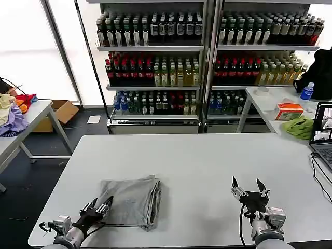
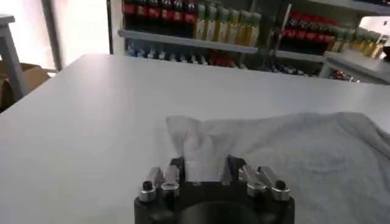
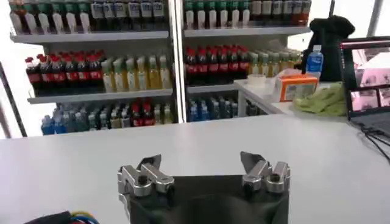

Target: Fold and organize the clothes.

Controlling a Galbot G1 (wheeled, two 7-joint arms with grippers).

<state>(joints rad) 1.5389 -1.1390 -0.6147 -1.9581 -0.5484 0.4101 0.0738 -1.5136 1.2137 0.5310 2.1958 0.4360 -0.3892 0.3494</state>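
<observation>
Folded light grey cotton shirt point(image 1: 132, 201) lies flat on the white bench point(image 1: 197, 166), front-left, as a compact rectangular bundle with stacked fold edges along the side nearer the right arm.

Left gripper point(image 1: 101, 208) sits low at the middle of the bundle's left edge. In the left wrist view the cloth edge point(image 2: 195, 146) runs in between the fingers, but I can't tell whether the jaws are shut on it and actually pinch the fabric.

Right gripper point(image 1: 250, 188) hovers over bare bench front-right, well apart from the shirt, jaws wide and empty.

Handling, my read:
- Light, soft, no stiffness. Lifted by one corner it will drape and the folds will open.
- Cotton on a smooth top should slide easily, so a push or drag would move the whole bundle.
- Layers can shear, so a pinch should catch all plies, not only the top one.
- Best hold: the thick folded edge or two corners at once, one per arm, kept low.
- Not fragile; the main risk is undoing the fold.
</observation>
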